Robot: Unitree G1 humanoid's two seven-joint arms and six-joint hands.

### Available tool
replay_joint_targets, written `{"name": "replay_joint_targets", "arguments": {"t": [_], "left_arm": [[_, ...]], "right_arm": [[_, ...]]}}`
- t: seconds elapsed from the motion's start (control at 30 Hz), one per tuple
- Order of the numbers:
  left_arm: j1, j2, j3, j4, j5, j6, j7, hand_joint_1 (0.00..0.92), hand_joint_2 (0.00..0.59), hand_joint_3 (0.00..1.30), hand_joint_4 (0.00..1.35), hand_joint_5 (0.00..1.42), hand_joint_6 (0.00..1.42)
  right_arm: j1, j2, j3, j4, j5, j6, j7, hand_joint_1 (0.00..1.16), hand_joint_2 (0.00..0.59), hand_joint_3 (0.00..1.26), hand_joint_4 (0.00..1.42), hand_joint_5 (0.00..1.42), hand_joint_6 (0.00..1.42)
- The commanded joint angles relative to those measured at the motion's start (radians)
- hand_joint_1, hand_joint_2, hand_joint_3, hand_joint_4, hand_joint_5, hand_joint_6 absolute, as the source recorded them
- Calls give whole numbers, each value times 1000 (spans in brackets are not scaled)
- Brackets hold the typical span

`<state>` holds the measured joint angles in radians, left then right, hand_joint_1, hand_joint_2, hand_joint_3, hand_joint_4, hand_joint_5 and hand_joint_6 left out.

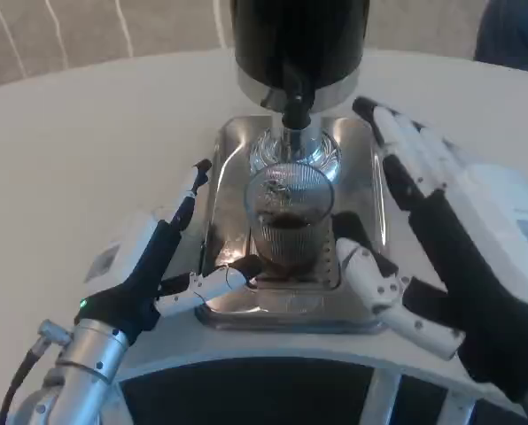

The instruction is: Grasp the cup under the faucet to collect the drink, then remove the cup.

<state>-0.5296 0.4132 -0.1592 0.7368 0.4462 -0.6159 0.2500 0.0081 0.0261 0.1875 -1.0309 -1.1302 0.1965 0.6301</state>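
In the centre of the frame the cup (286, 221) stands upright on the steel drip tray (357, 186), directly beneath the faucet (294, 113) of the black dispenser (299, 40), with a little dark drink showing in its lower part. The right robot hand (441, 257) hangs just to the cup's right, fingers spread and holding nothing; its thumb reaches toward the base. The left robot hand (158, 261) rests at lower left, also spread, one fingertip near the cup's foot. To grasp well, the right hand should wrap the cup at mid-height, squeeze evenly, and keep it level under the spout, since tilting would likely spill onto the white counter (87, 133).
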Motion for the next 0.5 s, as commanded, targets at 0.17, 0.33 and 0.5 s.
{"name": "replay_joint_targets", "arguments": {"t": [0.17,0.33,0.5], "left_arm": [[-3,4,-4,-1,14,-7,11,143,31,0,0,81,103],[-1,4,-3,-6,12,-6,9,143,34,0,0,81,100],[6,6,0,-11,6,-6,7,143,34,0,0,81,98]], "right_arm": [[129,84,-107,-16,24,-168,24,270,553,0,0,0,0],[184,108,-169,-16,53,-251,19,276,553,0,0,0,0],[238,108,-251,-16,89,-310,17,281,553,0,0,0,0]]}}
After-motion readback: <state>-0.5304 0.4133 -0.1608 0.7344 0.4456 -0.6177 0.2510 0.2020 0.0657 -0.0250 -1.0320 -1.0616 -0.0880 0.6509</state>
